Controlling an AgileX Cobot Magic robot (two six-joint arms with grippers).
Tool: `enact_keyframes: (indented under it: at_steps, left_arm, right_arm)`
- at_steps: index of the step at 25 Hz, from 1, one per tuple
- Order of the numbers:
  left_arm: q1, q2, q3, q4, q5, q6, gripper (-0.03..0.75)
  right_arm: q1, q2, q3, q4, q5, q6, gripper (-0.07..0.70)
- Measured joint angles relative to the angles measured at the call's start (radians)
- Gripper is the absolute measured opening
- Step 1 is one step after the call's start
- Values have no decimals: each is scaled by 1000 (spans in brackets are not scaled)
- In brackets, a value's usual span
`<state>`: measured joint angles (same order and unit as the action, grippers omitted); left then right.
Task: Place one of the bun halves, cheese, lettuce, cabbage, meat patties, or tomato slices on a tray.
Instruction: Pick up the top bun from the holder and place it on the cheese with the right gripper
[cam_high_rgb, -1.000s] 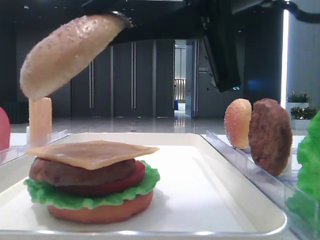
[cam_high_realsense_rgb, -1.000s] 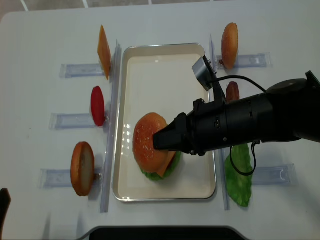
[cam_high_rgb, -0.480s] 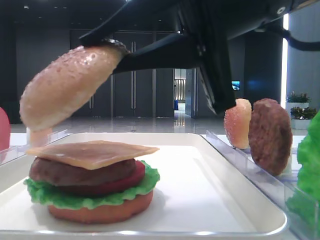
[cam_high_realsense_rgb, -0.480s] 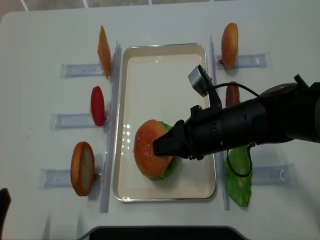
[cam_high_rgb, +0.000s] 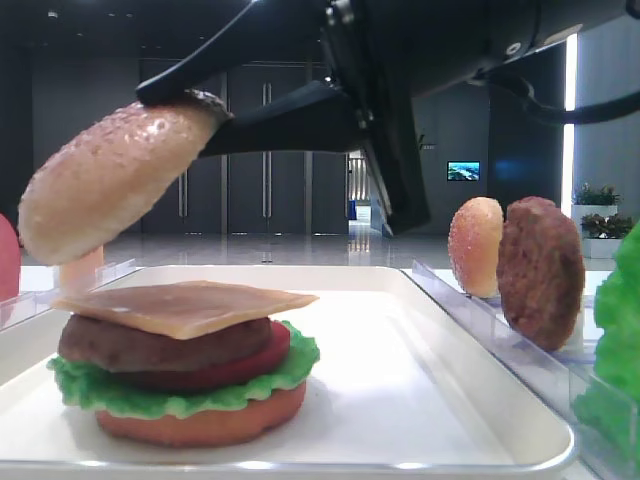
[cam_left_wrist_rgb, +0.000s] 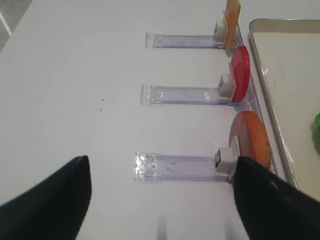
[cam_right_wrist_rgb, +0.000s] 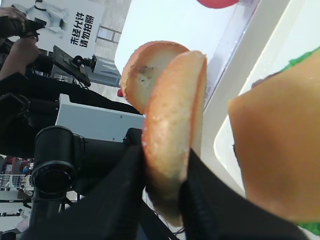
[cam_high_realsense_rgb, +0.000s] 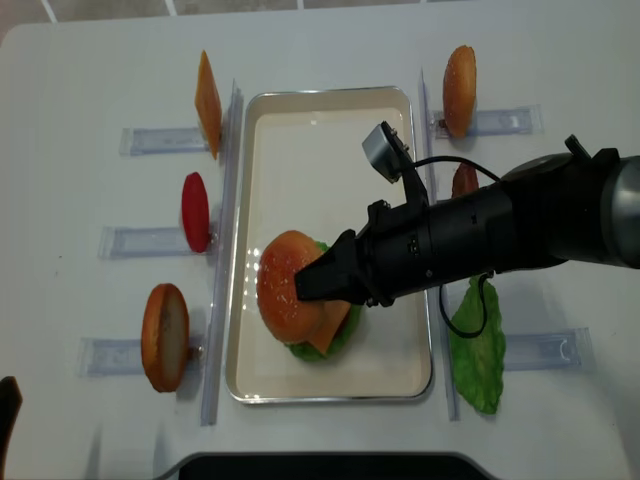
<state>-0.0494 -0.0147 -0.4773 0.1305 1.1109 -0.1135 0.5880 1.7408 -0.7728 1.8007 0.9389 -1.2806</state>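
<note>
You had the right claw (cam_right_wrist_rgb: 165, 200) closed on the edge of the top bun (cam_high_rgb: 110, 180), holding it tilted in the air above the cheese (cam_high_rgb: 185, 305) of the stack on the tray (cam_high_realsense_rgb: 330, 130). Your left claw (cam_left_wrist_rgb: 160, 200) was wide open over the table (cam_left_wrist_rgb: 75, 75).

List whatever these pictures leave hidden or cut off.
- Meat patty on the right rack: overhead view, mostly covered by the right arm.
- Stack under the top bun: overhead view, bun hides all but lettuce and cheese edges.
- Left gripper: left wrist view, all but the fingertips cut off by the bottom edge.
</note>
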Motion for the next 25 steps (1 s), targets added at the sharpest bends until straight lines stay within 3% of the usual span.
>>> enact_keyframes:
  at_steps: [25]
  left_arm:
    - [0, 0, 0, 0, 0, 0, 692]
  right_arm:
    - [-21, 63, -5, 0, 12, -5, 162]
